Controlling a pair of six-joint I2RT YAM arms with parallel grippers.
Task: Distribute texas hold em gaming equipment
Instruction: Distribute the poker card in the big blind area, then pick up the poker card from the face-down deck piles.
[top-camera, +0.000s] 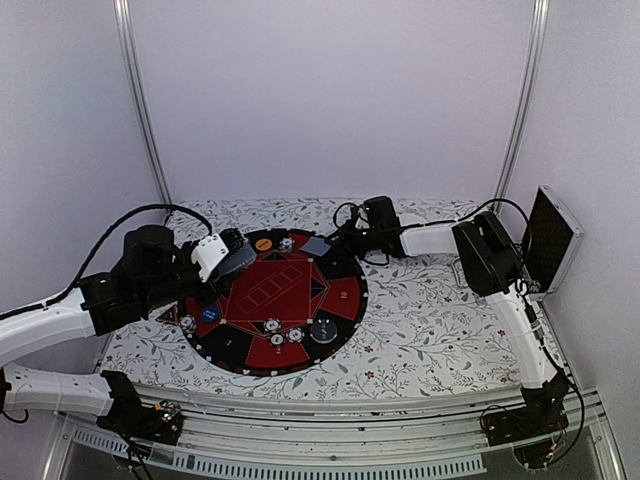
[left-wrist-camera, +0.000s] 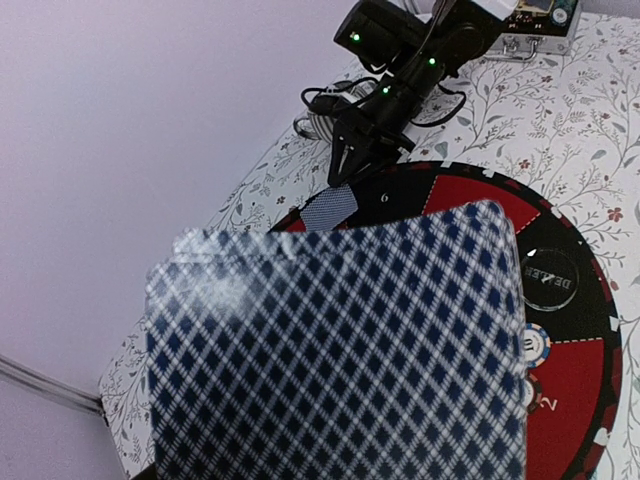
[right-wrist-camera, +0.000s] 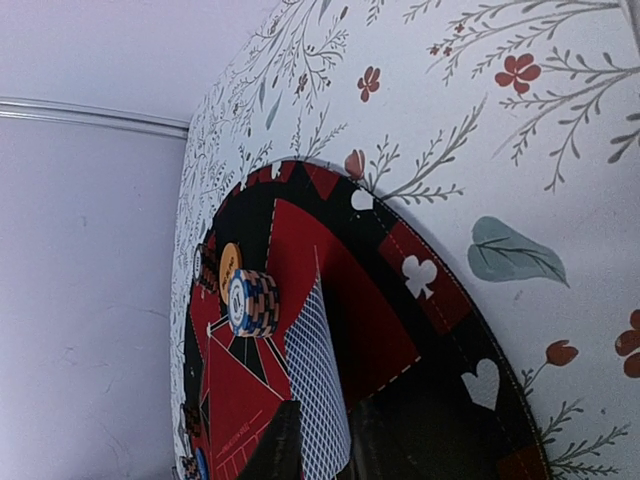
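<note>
Round red-and-black mat (top-camera: 340, 295) noted on the floral-covered table (top-camera: 430, 330), left of centre. A deck of cards (left-wrist-camera: 340, 350), blue diamond-patterned backs, is seen clamped in the left fingers (top-camera: 233, 240) and held off the surface over the mat's far-left rim; in the left wrist view it fills the foreground and the fingers themselves are hidden. A single card (left-wrist-camera: 330, 210) is seen face down on the mat's far edge, on a red sector. The right fingers (left-wrist-camera: 345, 160) are pointed down at that card's far end, tips right at it; they are slightly apart, not pinched on the card, and a dark finger (right-wrist-camera: 275, 450) is visible beside the card in the right wrist view. An orange chip (top-camera: 263, 243) and a small striped chip stack (right-wrist-camera: 252, 302) are placed just left of the single card along the far rim. A blue chip (top-camera: 210, 314) is recorded at the mat's left side, and a cluster of chips (top-camera: 277, 333) near its front edge. A clear dealer button (left-wrist-camera: 548, 278) is set on black beside that cluster. An open metal case (top-camera: 552, 240) is stood at the table's right edge.
</note>
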